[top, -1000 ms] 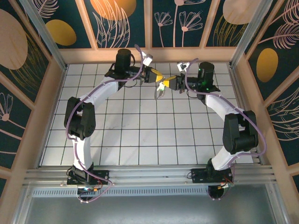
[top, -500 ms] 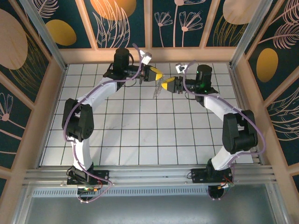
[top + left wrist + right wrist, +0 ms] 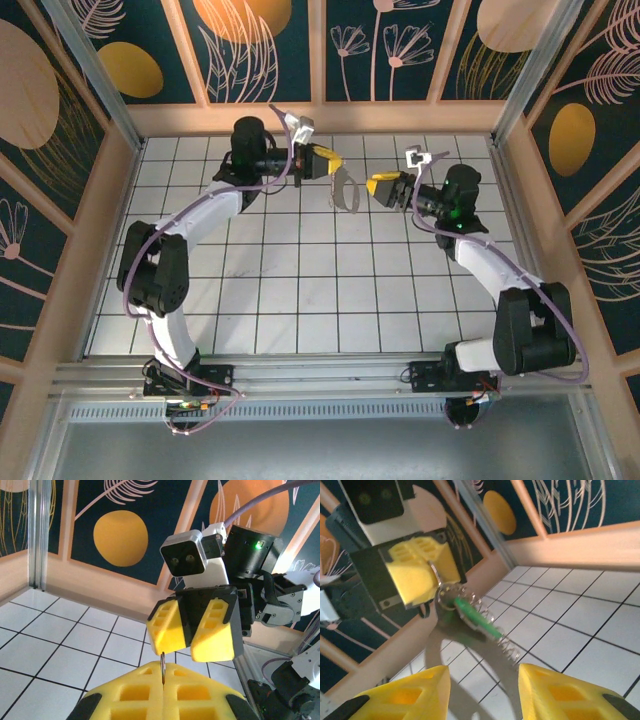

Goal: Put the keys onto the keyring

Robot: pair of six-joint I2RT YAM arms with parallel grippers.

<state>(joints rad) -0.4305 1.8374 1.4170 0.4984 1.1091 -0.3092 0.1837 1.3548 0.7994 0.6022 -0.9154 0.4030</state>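
Observation:
My left gripper [image 3: 336, 163] is held above the far middle of the tiled floor, shut on the keyring [image 3: 346, 192], which dangles below it. In the left wrist view the ring [image 3: 163, 666] is edge-on, pinched between my yellow fingers [image 3: 200, 695]. In the right wrist view the keyring [image 3: 445, 596] hangs from the left gripper [image 3: 432, 582] with a green-headed key [image 3: 477, 617] and a thin silvery coil [image 3: 509, 642] on it. My right gripper [image 3: 482, 677] is open and empty, a short way off from the ring; from above it [image 3: 376, 187] sits to the ring's right.
The white tiled floor [image 3: 300, 290] lies below, boxed in by wooden rails and patterned walls [image 3: 320, 110]. The two grippers face each other closely near the back wall. The right arm's wrist camera [image 3: 184, 555] faces my left gripper.
My right gripper has opened and pulled back to the right, away from the keyring. The left arm has shifted slightly left, still holding the ring, which now hangs free.

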